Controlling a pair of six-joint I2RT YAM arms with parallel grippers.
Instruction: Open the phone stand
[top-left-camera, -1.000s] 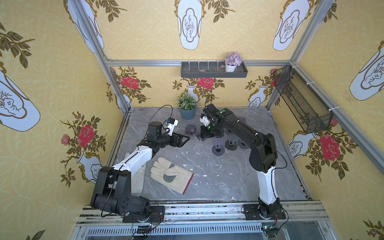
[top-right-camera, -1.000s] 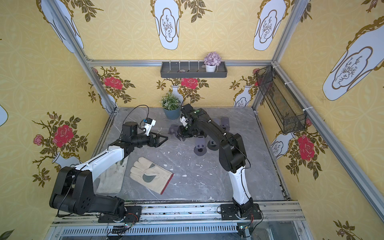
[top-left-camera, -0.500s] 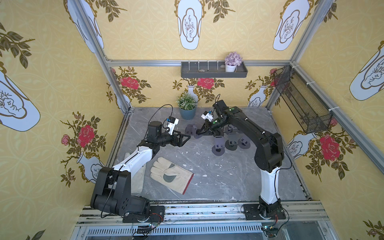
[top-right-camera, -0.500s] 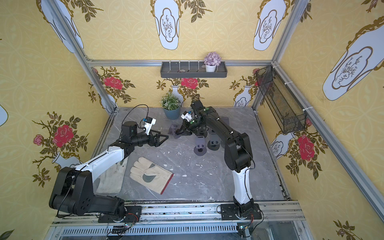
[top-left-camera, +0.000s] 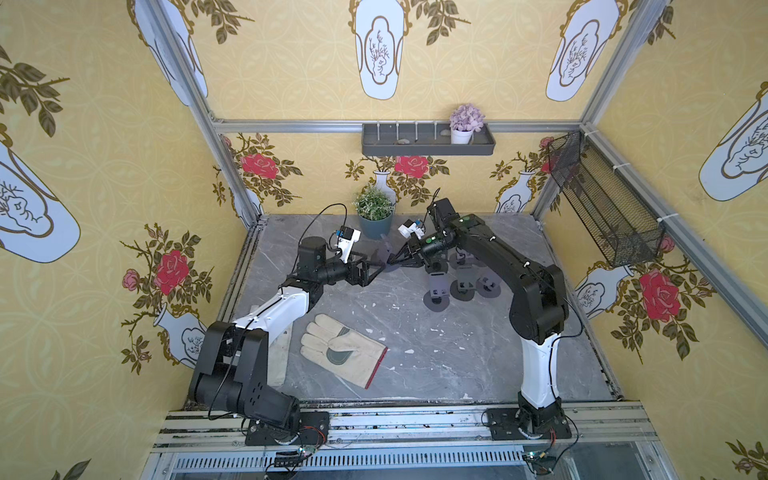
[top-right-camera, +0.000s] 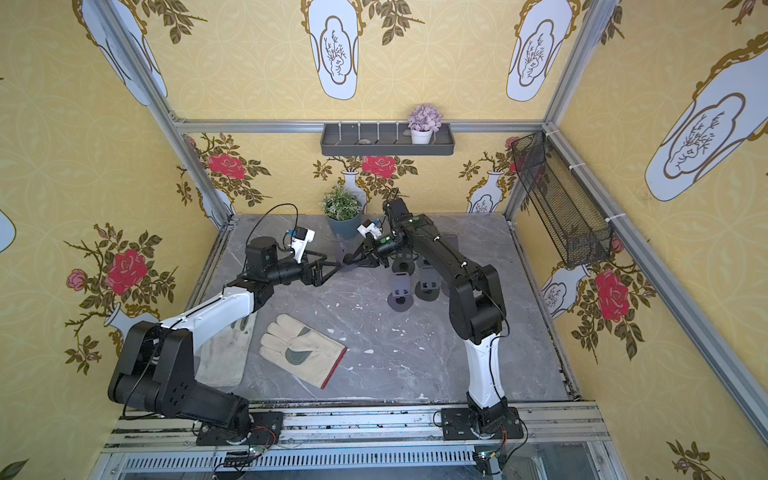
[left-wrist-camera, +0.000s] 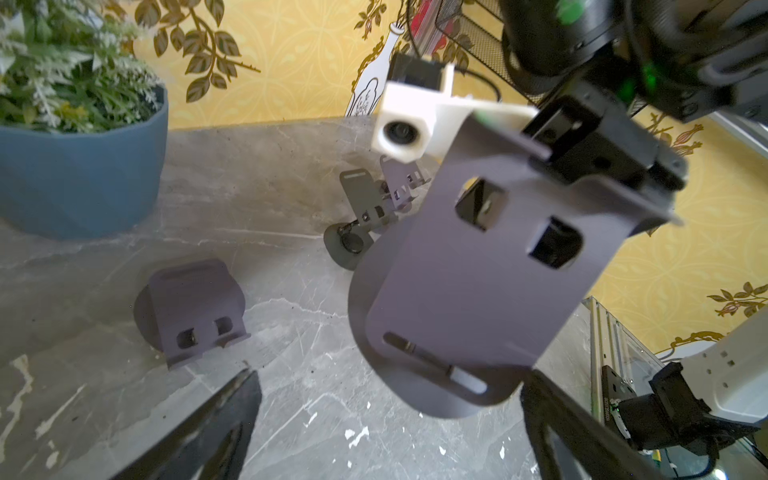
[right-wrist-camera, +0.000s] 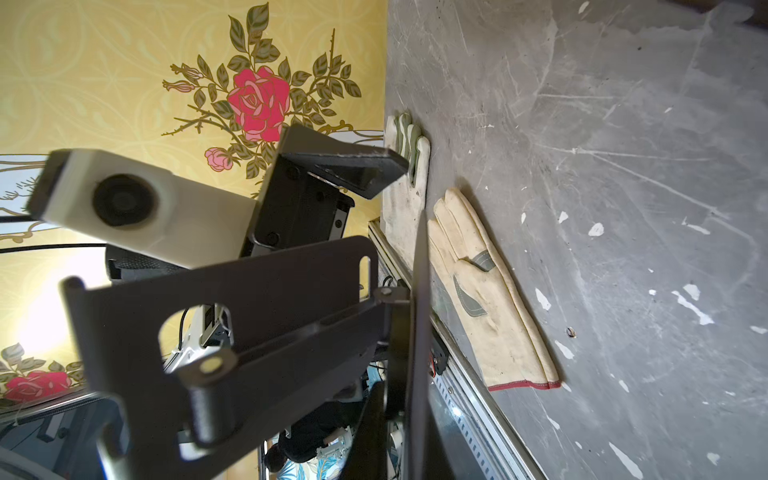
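A dark purple phone stand (top-left-camera: 385, 254) (top-right-camera: 341, 254) hangs above the table between the two arms. My right gripper (top-left-camera: 394, 262) (top-right-camera: 354, 259) (right-wrist-camera: 399, 415) is shut on it. In the left wrist view the phone stand (left-wrist-camera: 478, 291) shows its plate with two cut-outs over the round base, and the right gripper (left-wrist-camera: 602, 153) clamps the lipped end. In the right wrist view the plate (right-wrist-camera: 249, 299) angles away from the base disc (right-wrist-camera: 417, 332), which is edge-on. My left gripper (top-left-camera: 379, 267) (top-right-camera: 332, 267) (left-wrist-camera: 390, 419) is open, its fingers (left-wrist-camera: 232, 415) either side of the base, not touching.
Several more purple stands (top-left-camera: 461, 286) (top-right-camera: 415, 286) sit on the grey table under the right arm; another lies folded (left-wrist-camera: 191, 307) near the blue plant pot (top-left-camera: 374, 218) (left-wrist-camera: 79, 174). One work glove (top-left-camera: 340, 349) (right-wrist-camera: 478, 282) lies at the front, a second (top-left-camera: 282, 345) under the left arm.
The right arm has swung its gripper left, carrying the stand up off the table toward the left gripper. The left arm has barely moved.
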